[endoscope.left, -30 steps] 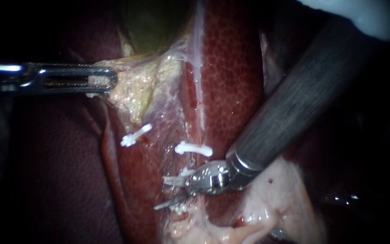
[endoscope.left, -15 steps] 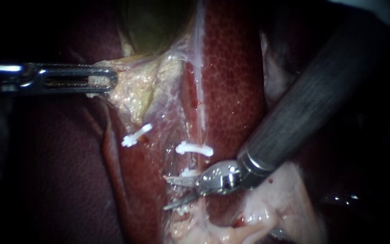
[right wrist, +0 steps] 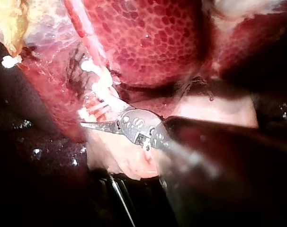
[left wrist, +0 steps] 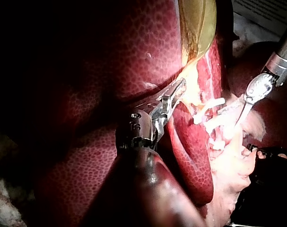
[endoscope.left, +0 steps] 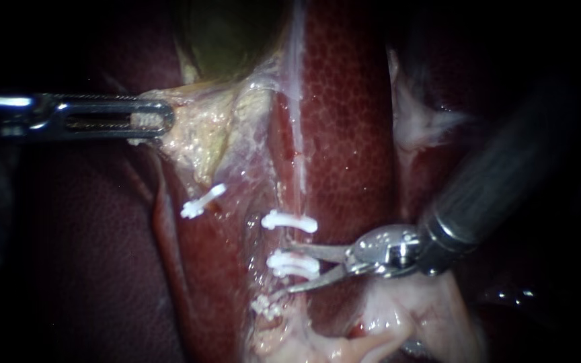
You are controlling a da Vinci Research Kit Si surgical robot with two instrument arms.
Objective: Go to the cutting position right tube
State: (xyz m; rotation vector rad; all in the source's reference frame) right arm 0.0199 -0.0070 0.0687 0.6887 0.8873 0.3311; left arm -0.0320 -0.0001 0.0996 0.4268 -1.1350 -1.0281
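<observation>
Right instrument (endoscope.left: 289, 268): shaft fades into dark toward upper right, outline hard to trace. Left instrument (endoscope.left: 150, 119): shaft cut off at the view's left edge. Right tube (endoscope.left: 300, 191) reads as a pale strand down the liver (endoscope.left: 344, 134). It runs under the top clip (endoscope.left: 289, 222) and on to the middle clip (endoscope.left: 294, 263). The stretch between the two clips is hard to make out. Lowest clips (endoscope.left: 267, 308) are half buried in pale tissue. In the right wrist view only one blade (right wrist: 98, 125) shows clearly.

Since a second ago the right instrument has drawn back toward the right. The middle clip, then covered by its tip, now shows. Blades stand apart, one above and one below that clip; cannot tell if either touches it. Left instrument unchanged, jaws clamped on pale tissue (endoscope.left: 196, 134) below the gallbladder (endoscope.left: 230, 33). Left clip (endoscope.left: 203, 200) in the same spot.
</observation>
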